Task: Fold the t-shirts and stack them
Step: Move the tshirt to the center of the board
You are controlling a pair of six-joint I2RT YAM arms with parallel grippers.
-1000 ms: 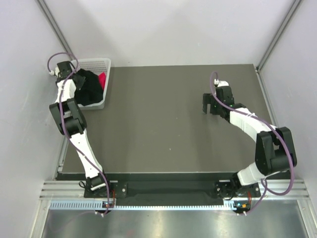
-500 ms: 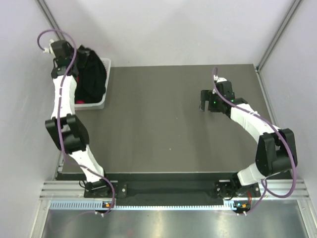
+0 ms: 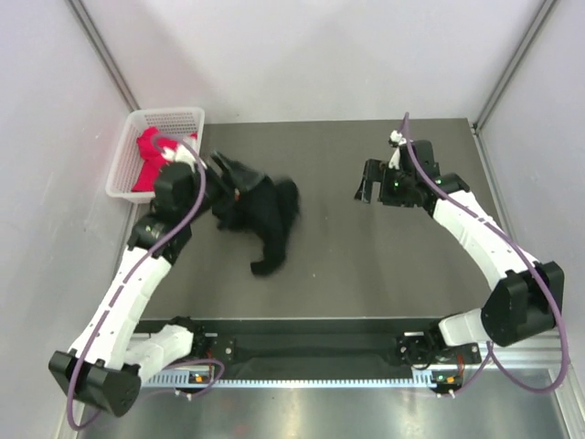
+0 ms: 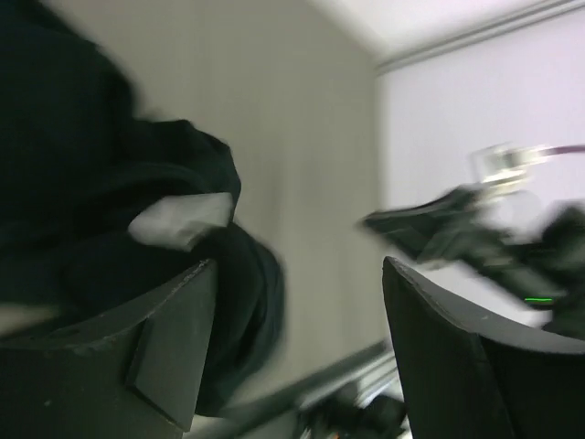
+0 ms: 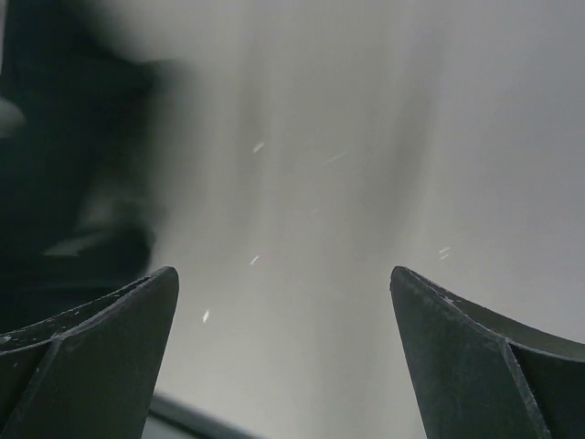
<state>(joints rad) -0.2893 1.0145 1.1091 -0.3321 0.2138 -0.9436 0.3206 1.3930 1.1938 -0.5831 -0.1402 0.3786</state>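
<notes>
The black t-shirt (image 3: 267, 216) is in the air above the dark table, left of centre, blurred with motion. My left gripper (image 3: 228, 183) is at its left edge, open, with the jaws wide apart. In the left wrist view the black t-shirt (image 4: 91, 174) with its white label (image 4: 179, 219) fills the left side, partly behind the left finger, and nothing sits between the jaws of the left gripper (image 4: 297, 315). The red-pink t-shirt (image 3: 144, 157) lies in the white basket (image 3: 169, 113). My right gripper (image 3: 366, 186) hovers open at the right, empty in its own view (image 5: 283, 302).
The basket stands at the table's far left corner against the wall. The table (image 3: 366, 265) is dark grey, with pale walls on three sides. The right arm (image 4: 457, 229) shows in the left wrist view.
My left arm swung from above the basket out over the table, carrying the black t-shirt, and its gripper opened and let go. The right gripper moved slightly left.
</notes>
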